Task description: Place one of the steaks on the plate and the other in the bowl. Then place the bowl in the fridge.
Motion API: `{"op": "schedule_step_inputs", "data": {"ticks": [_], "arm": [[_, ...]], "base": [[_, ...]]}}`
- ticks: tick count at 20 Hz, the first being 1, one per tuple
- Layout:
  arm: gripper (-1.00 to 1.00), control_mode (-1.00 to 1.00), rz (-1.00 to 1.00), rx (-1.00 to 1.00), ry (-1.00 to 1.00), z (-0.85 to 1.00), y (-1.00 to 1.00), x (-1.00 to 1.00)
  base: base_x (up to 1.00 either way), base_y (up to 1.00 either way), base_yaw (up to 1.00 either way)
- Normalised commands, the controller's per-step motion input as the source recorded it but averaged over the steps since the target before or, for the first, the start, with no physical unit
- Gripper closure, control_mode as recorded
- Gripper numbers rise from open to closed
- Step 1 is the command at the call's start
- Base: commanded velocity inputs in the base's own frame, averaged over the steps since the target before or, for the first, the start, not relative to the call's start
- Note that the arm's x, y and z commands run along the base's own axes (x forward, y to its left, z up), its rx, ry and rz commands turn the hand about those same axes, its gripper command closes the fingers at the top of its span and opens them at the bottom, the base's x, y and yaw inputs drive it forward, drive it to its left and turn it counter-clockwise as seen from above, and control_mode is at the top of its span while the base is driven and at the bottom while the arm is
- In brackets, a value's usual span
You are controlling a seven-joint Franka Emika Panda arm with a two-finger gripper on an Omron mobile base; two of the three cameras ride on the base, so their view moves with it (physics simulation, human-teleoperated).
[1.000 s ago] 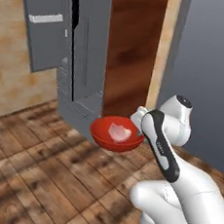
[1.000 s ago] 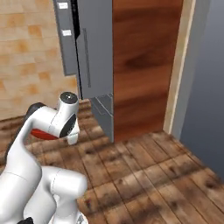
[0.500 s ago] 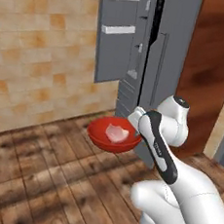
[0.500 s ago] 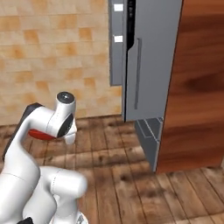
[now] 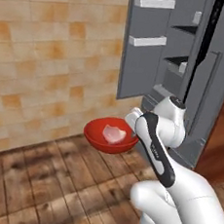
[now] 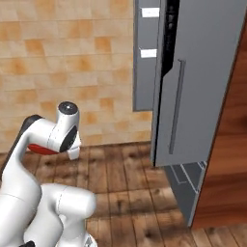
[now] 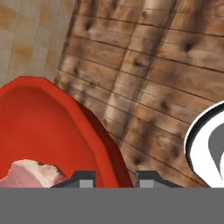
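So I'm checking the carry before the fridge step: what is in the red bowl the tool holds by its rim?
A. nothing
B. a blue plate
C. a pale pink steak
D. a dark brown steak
C. In the left base view a pale pink steak lies inside the red bowl, and the hand view shows the tool closed over the bowl's rim with the same pink piece beside it.

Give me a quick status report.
Tool shut on red bowl rim. Pink steak inside. Fridge door open ahead.
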Motion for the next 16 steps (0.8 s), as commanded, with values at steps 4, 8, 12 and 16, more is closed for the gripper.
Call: {"op": "schedule_step_inputs", "data": {"ticks": [4,8,12,16], "arm": [[1.00,1.00,0.00,0.00,0.00,0.00,0.00,0.00],[1.00,1.00,0.00,0.00,0.00,0.00,0.00,0.00],[1.00,1.00,0.00,0.00,0.00,0.00,0.00,0.00],[1.00,1.00,0.00,0.00,0.00,0.00,0.00,0.00]], "base": [[1.00,0.62,-0.10],[1.00,0.62,-0.29],[1.00,0.52,-0.49],[0.72,0.44,-0.67]]}}
